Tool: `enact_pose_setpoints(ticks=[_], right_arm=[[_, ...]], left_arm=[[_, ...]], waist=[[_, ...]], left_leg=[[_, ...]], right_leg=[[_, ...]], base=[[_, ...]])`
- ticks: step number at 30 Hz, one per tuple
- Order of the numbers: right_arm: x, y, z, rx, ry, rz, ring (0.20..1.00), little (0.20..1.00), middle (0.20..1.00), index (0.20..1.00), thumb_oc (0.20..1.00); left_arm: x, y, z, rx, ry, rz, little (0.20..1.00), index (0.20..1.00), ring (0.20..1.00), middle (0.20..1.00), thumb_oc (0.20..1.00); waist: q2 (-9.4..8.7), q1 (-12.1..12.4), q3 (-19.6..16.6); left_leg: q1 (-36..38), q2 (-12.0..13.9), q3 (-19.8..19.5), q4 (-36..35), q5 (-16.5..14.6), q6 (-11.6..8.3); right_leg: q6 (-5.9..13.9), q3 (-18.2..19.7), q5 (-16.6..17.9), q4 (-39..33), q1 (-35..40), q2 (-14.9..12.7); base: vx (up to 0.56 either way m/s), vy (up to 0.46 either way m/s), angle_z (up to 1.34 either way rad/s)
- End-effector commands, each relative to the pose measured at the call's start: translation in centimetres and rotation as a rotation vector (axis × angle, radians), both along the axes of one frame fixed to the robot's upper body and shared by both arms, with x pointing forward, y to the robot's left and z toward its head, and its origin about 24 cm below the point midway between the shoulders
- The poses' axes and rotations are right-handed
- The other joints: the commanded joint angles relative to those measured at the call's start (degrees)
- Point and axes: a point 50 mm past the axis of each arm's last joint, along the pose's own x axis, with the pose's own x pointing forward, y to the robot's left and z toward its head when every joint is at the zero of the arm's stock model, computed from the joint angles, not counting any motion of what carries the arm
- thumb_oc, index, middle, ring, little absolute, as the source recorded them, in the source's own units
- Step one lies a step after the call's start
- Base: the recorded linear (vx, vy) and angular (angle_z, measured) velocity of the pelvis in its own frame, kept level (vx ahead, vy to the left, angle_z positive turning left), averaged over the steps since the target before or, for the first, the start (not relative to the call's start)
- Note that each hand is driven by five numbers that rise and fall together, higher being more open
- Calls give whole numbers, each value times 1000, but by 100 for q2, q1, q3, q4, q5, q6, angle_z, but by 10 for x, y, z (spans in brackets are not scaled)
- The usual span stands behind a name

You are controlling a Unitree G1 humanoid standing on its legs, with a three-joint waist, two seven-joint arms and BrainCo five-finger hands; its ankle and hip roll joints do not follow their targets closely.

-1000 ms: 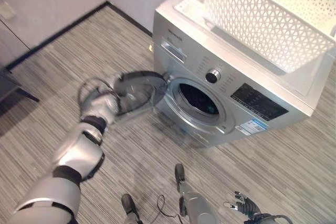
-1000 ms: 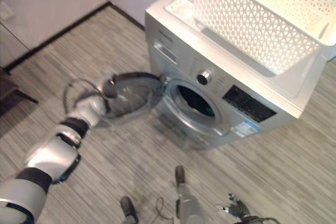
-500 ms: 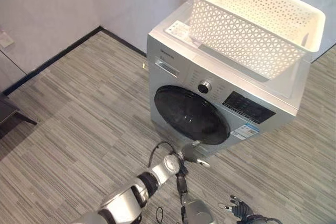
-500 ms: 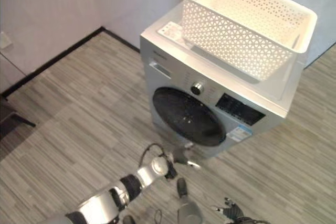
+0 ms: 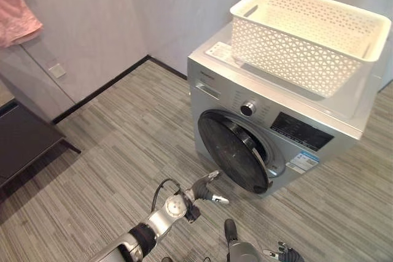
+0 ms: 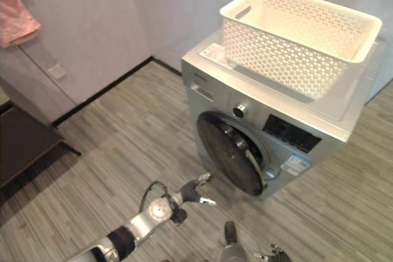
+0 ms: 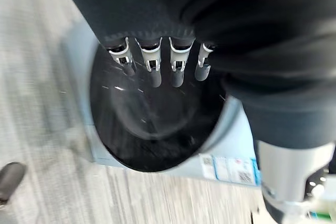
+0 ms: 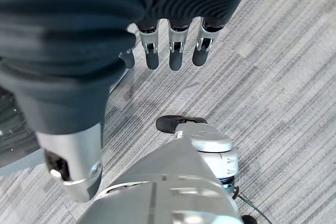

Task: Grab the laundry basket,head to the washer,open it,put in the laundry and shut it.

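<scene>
From your left eye view, a silver washer (image 5: 276, 133) stands against the grey wall, and a white laundry basket (image 5: 310, 38) sits on top of it. The washer's round dark door (image 5: 232, 151) hangs slightly ajar — its far edge stands off the drum opening. Your left hand (image 5: 206, 189) reaches in low over the striped floor (image 5: 110, 151), just in front of the door and apart from it, its fingers loosely extended. Your right hand (image 5: 284, 253) shows at the bottom edge, below the washer; you cannot tell its fingers here. Well to the left of the washer, a pink cloth (image 5: 17, 13) hangs by the wall above a dark low table (image 5: 21, 142).

In your left wrist view, the left hand's fingers (image 7: 152, 69) hang straight and slightly apart, holding nothing — the dark door lies past them.

In your right wrist view, the right hand's fingers (image 8: 176, 53) are straight, side by side and empty, over the floor.
</scene>
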Motion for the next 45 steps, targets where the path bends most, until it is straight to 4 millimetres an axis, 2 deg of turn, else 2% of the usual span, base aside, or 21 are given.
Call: enact_pose_setpoints(ticks=[1, 5, 7, 10, 11, 12, 15, 20, 21, 23, 24, 25, 29, 30, 31, 34, 36, 39, 40, 41, 45], right_arm=[[-2, 6, -4, 0, 6, -47, 1000, 1000, 1000, 1000, 1000], [6, 6, -3, 1, -8, -70, 1000, 1000, 1000, 1000, 1000], [18, 9, 0, 17, -68, -68, 1000, 1000, 1000, 1000, 1000], [43, 8, 15, 12, -205, -28, 1000, 1000, 1000, 1000, 1000], [56, 7, 23, 22, -267, 10, 1000, 1000, 1000, 1000, 1000], [56, 6, 24, 21, -268, 9, 1000, 1000, 1000, 1000, 1000], [72, 7, 39, 38, -354, 73, 1000, 1000, 1000, 1000, 1000], [67, -4, 47, 15, -383, 80, 1000, 1000, 1000, 1000, 1000], [67, -4, 47, 15, -383, 80, 1000, 1000, 1000, 1000, 1000], [64, -8, 49, 0, -386, 78, 1000, 1000, 1000, 1000, 1000], [58, -12, 49, -11, -380, 71, 1000, 1000, 1000, 1000, 1000], [59, -12, 49, -11, -380, 71, 1000, 1000, 1000, 1000, 1000], [62, -17, 58, -24, -424, 72, 1000, 1000, 1000, 1000, 1000], [64, -14, 62, -1, -459, 62, 1000, 1000, 1000, 1000, 1000], [64, -14, 62, -1, -459, 62, 1000, 1000, 1000, 1000, 1000], [75, -5, 68, 33, -505, 93, 1000, 1000, 1000, 1000, 1000], [81, -6, 74, 34, -531, 109, 1000, 1000, 1000, 1000, 1000], [81, -9, 78, 31, -539, 96, 1000, 1000, 1000, 1000, 1000], [80, -11, 81, 35, -545, 89, 1000, 1000, 1000, 1000, 1000], [80, -11, 81, 35, -545, 89, 1000, 1000, 1000, 1000, 1000], [83, -16, 93, 28, -585, 106, 1000, 1000, 1000, 1000, 1000]], left_arm=[[13, 3, 2, 36, -54, -2, 1000, 1000, 1000, 1000, 1000], [16, 5, -9, 308, -134, -122, 1000, 1000, 1000, 1000, 1000], [32, -11, 7, 506, -393, -319, 1000, 1000, 1000, 1000, 1000], [48, -24, 22, 706, -633, -530, 1000, 1000, 1000, 1000, 1000], [62, -31, 32, 833, -731, -607, 1000, 1000, 1000, 1000, 1000], [62, -32, 32, 833, -732, -606, 1000, 1000, 1000, 1000, 1000], [100, -13, 55, 977, -747, -441, 1000, 1000, 1000, 1000, 1000], [151, 61, 108, 1079, -674, -12, 1000, 1000, 1000, 1000, 1000], [151, 61, 108, 1079, -674, -12, 1000, 1000, 1000, 1000, 1000], [163, 85, 130, 1073, -654, 119, 1000, 1000, 1000, 1000, 1000], [175, 106, 161, 1069, -690, 241, 1000, 1000, 1000, 1000, 1000], [175, 106, 162, 1069, -690, 241, 1000, 1000, 1000, 1000, 1000], [189, 129, 227, 1041, -832, 398, 1000, 1000, 1000, 1000, 1000], [194, 119, 259, 985, -944, 443, 1000, 1000, 1000, 1000, 1000], [194, 119, 259, 985, -945, 443, 1000, 1000, 1000, 1000, 1000], [198, 102, 306, 799, -1049, 546, 1000, 1000, 1000, 1000, 1000], [198, 90, 325, 674, -1071, 543, 1000, 1000, 1000, 1000, 1000], [198, 59, 323, 489, -1040, 495, 1000, 1000, 1000, 1000, 1000], [196, 35, 314, 390, -1008, 436, 1000, 1000, 1000, 1000, 1000], [196, 35, 314, 389, -1008, 436, 1000, 1000, 1000, 1000, 1000], [188, -10, 303, 197, -946, 339, 1000, 1000, 1000, 1000, 1000]], waist=[[-316, -44, -48], [-304, -63, -3], [-318, -136, 51], [-338, -281, 142], [-382, -428, 195], [-374, -421, 193], [-525, -712, 306], [-760, -1017, 435], [-760, -1017, 436], [-828, -1138, 463], [-889, -1264, 486], [-888, -1264, 485], [-906, -1355, 598], [-877, -1363, 675], [-876, -1364, 675], [-880, -1492, 673], [-786, -1504, 662], [-707, -1515, 656], [-675, -1539, 621], [-673, -1536, 619], [-690, -1646, 539]], left_leg=[[71, -96, -241, 43, -179, -74], [9, -104, -279, 43, -163, -75], [-76, -93, -259, 43, -175, -88], [-173, -66, -166, 43, -191, -113], [-247, -38, -90, 43, -195, -130], [-255, -38, -83, 43, -193, -130], [-401, 24, 106, 43, -152, -162], [-610, 148, 339, 43, -27, -232], [-610, 149, 340, 43, -27, -232], [-699, 195, 378, 43, 27, -259], [-769, 240, 430, 43, 70, -281], [-771, 240, 430, 43, 70, -281], [-984, 291, 469, 43, 147, -334], [-1095, 300, 425, 43, 201, -354], [-1097, 300, 423, 43, 201, -355], [-1222, 321, 377, 43, 246, -391], [-1166, 376, 350, 43, 120, -444], [-1119, 401, 362, 43, 160, -481], [-1084, 407, 371, 43, 195, -498], [-1084, 407, 371, 43, 194, -499], [-1010, 435, 477, 43, 194, -540]], right_leg=[[388, -48, -552, 50, 267, -113], [376, -51, -538, 50, 243, -111], [388, -2, -508, 50, 154, -102], [402, 112, -470, 50, -27, -67], [414, 204, -437, 50, -164, -44], [414, 211, -433, 50, -175, -44], [409, 443, -341, 52, -499, 43], [422, 666, -201, 50, -914, 153], [422, 666, -201, 50, -914, 154], [424, 726, -171, 50, -1064, 188], [434, 767, -138, 50, -1207, 211], [434, 767, -137, 50, -1209, 211], [457, 818, -91, 50, -1512, 222], [469, 784, -72, 50, -1599, 204], [468, 782, -72, 50, -1600, 204], [462, 800, -57, 50, -1732, 253], [505, 787, -164, 50, -1688, 280], [500, 763, -179, 50, -1649, 282], [497, 775, -189, 50, -1624, 293], [497, 775, -189, 50, -1625, 293], [489, 803, -200, 50, -1600, 327]], base=[[18, 9, 19], [-16, 13, 15], [-44, 0, 1], [-70, 8, -6], [-64, 10, -14], [-63, 6, -22], [-65, -19, -44], [-27, -41, -38], [1, -46, -19], [15, -67, -25], [25, -64, -16], [31, -53, -8], [26, -45, -14], [21, -59, -2], [26, -55, 7], [33, -34, 9], [134, 1, 0], [98, -21, 2], [60, -16, 2], [62, -21, 5], [46, -18, 11]])
